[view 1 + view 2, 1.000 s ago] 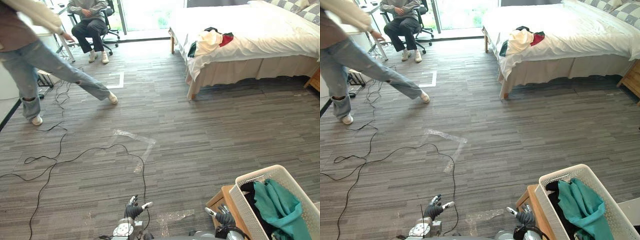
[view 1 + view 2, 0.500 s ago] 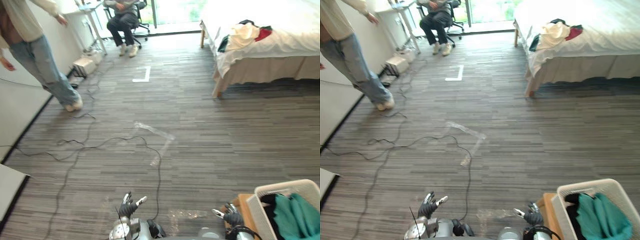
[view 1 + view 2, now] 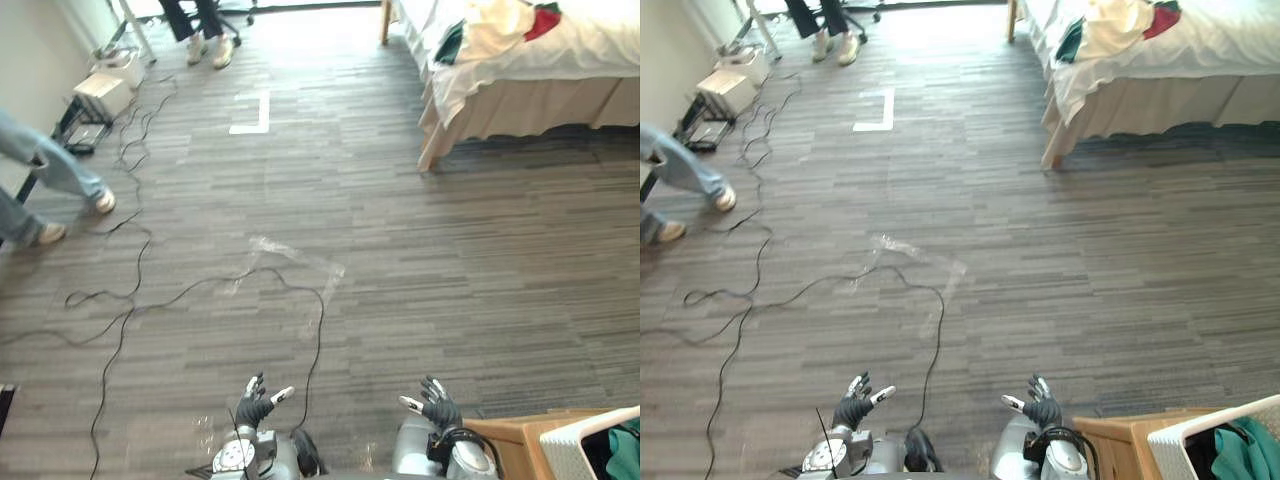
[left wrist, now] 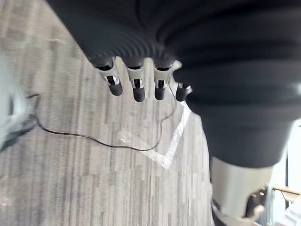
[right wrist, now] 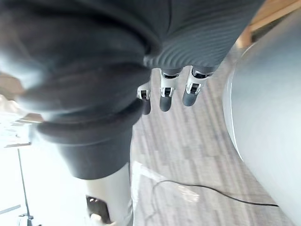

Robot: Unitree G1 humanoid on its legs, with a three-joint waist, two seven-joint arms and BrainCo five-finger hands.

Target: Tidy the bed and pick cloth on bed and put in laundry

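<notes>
The heap of cream, red and dark-green cloth [image 3: 497, 18] lies near the corner of the white-sheeted bed [image 3: 590, 60]. It is at about one o'clock from the hands and well apart from them across the grey plank floor [image 3: 400, 250], and its long axis runs roughly nine to three. The right hand [image 3: 436, 406] is nearer than the left hand [image 3: 256, 404]. Both have their fingers spread and hold nothing. The white slatted laundry basket [image 3: 585, 452] sits at four o'clock, near the right hand.
</notes>
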